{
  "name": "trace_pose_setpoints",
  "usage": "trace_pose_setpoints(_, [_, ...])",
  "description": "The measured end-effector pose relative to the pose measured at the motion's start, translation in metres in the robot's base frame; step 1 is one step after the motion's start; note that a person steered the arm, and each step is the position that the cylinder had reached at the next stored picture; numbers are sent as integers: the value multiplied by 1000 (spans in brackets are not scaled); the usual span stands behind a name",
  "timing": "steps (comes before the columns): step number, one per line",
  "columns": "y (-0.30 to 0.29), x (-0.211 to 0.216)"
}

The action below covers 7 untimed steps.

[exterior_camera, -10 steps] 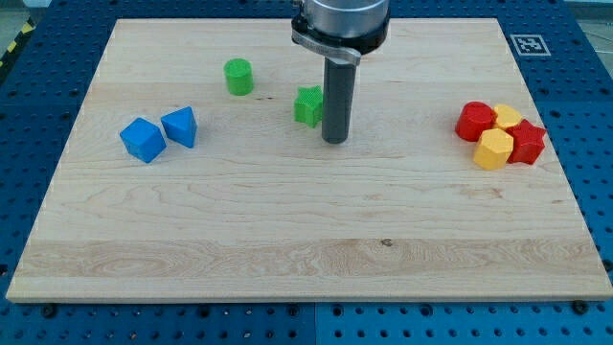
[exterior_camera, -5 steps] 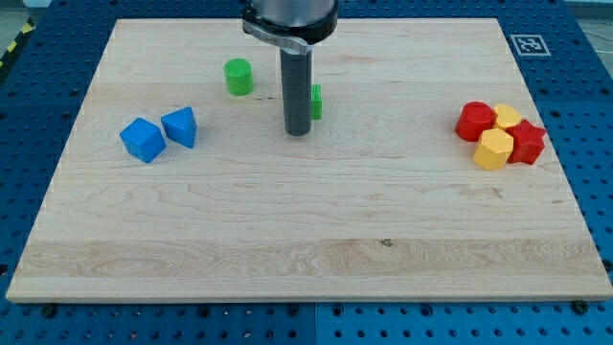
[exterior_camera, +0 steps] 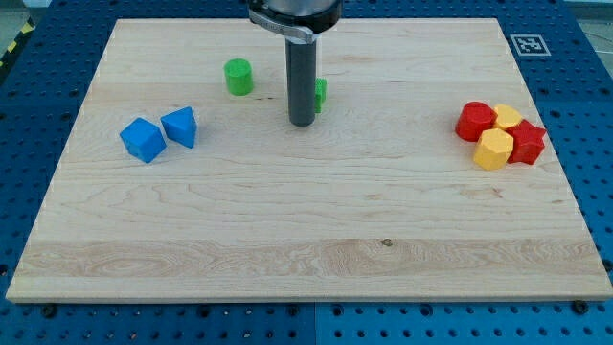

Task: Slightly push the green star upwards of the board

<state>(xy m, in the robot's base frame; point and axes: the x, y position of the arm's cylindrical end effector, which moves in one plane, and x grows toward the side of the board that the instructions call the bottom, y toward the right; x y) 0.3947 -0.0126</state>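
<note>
So the wooden board (exterior_camera: 306, 240) takes up most of the shot, sitting on a blue pegboard bench (exterior_camera: 594, 115). My rod (exterior_camera: 303, 81) drops in from the view's top with my tip (exterior_camera: 303, 124) planted on the board a bit left of centre. The end effector is just that plain rod, so there's nothing on it to be wide, narrow or holding anything.

Over on the view's right there's a tight cluster: a red block (exterior_camera: 474, 122), a red star-ish block (exterior_camera: 527, 143), a yellow hexagon-ish block (exterior_camera: 494, 149) and another yellow block (exterior_camera: 508, 117), all touching.

On the left, two blue blocks (exterior_camera: 143, 140) (exterior_camera: 180, 126) sit side by side. A green cylinder (exterior_camera: 238, 77) stands near the top.

The green star (exterior_camera: 318, 93) is mostly hidden behind my rod, only a sliver pokes out on its right, just above my tip.
</note>
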Motion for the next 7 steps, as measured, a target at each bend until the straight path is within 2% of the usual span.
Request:
trace_pose_setpoints(2, [-9,-14])
trace_pose_setpoints(3, [7,24])
trace_pose_setpoints(5, [6,44])
trace_pose_setpoints(6, [-19,40])
trace_pose_setpoints(7, [-43,17])
